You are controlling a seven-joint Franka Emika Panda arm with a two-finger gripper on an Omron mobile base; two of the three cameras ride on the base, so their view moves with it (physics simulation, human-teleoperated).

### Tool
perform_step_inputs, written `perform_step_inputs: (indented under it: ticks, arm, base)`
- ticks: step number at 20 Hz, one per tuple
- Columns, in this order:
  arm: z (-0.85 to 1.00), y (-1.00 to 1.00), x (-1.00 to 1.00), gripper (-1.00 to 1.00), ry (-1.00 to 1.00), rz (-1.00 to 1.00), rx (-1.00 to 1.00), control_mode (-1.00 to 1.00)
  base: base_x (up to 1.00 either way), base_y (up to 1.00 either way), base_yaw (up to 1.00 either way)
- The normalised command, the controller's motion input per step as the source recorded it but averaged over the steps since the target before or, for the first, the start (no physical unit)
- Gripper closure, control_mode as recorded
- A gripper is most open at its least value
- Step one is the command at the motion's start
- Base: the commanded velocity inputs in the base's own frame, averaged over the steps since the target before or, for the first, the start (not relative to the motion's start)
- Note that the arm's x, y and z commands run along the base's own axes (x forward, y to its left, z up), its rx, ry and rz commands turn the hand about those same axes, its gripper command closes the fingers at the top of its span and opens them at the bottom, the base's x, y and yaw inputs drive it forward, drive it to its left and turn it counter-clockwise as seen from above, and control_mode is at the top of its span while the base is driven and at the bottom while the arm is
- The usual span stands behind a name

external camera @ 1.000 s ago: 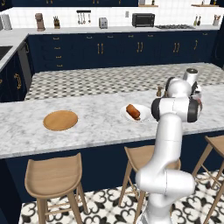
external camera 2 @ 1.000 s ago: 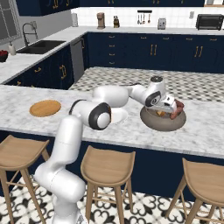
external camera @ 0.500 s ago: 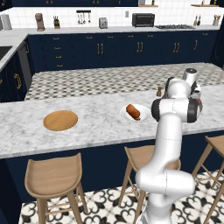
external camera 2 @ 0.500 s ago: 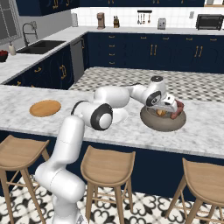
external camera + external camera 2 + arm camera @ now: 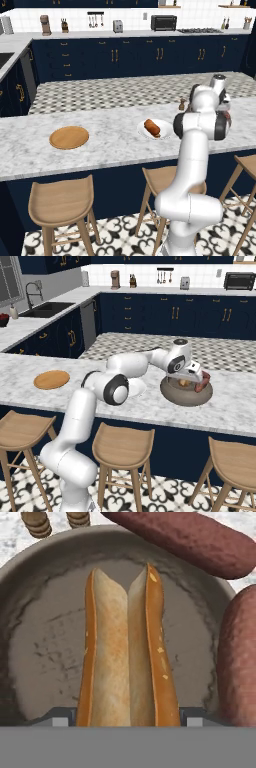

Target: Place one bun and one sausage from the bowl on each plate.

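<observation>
Fingers (image 5: 62, 716) down in the bowl (image 5: 45, 587), one on each side of the bun (image 5: 125, 657), right at its near end. Hard to tell if squeezing it yet or just sitting close beside it.

Could slip out on the way up, with the hold so near one end of a long bun. Could tip down and drop. Could get squashed too, being soft and split down the middle. Could bump the sausage (image 5: 242, 662) lying just right of the fingers, or drag it along. Could also catch on the thick bowl wall.

Far off to the left of the fingers, a wooden plate (image 5: 69, 137) with nothing on it. Nearer, a white plate (image 5: 167, 134) on the worktop (image 5: 110, 150) with one bun on it and no sausage. Ahead and left of the fingers, just outside the bowl, two little wooden shakers (image 5: 37, 523). Ahead and right, another sausage (image 5: 190, 537) lying across the rim. Probably nothing big in the way between bowl and white plate.
</observation>
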Motion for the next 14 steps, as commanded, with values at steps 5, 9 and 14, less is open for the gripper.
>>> perform_step_inputs:
  ticks: [5, 9, 14]
  arm:
    - [0.66, 0.55, -0.39, 1.00, -0.08, 0.05, 0.00, -1.00]
    - [0.36, 0.97, -0.66, 1.00, -0.07, 0.25, -0.01, -1.00]
    - [0.00, 1.00, -0.28, 1.00, -0.01, 0.54, -0.01, -1.00]
  base:
    - [0.00, 0.00, 0.00]
    - [0.00, 0.00, 0.00]
    - [0.00, 0.00, 0.00]
